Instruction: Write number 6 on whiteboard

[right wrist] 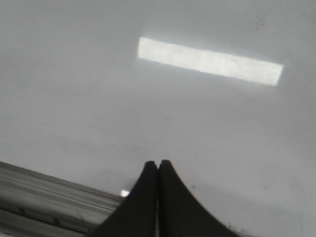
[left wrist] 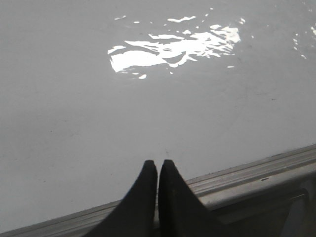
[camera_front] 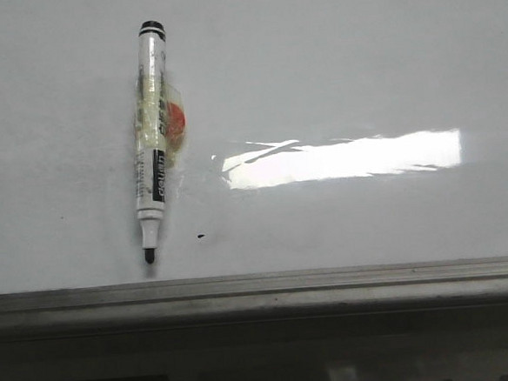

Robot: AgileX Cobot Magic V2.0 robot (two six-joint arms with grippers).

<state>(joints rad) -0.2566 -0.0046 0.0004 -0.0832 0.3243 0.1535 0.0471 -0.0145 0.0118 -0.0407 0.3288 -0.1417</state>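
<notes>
The whiteboard (camera_front: 333, 80) is a glossy white board that fills the front view, with a bright glare patch. No number 6 shows on it. A white marker (camera_front: 152, 137) with a black tip and yellowish tape around its middle lies on the board at the left, tip toward the near edge. My left gripper (left wrist: 158, 163) is shut and empty over the board's near edge. My right gripper (right wrist: 158, 163) is shut and empty, also near the edge. Neither gripper shows in the front view.
A grey metal edge strip (camera_front: 261, 286) runs along the board's near side; it also shows in the left wrist view (left wrist: 247, 173) and the right wrist view (right wrist: 49, 192). A tiny black speck (camera_front: 201, 237) sits right of the marker tip.
</notes>
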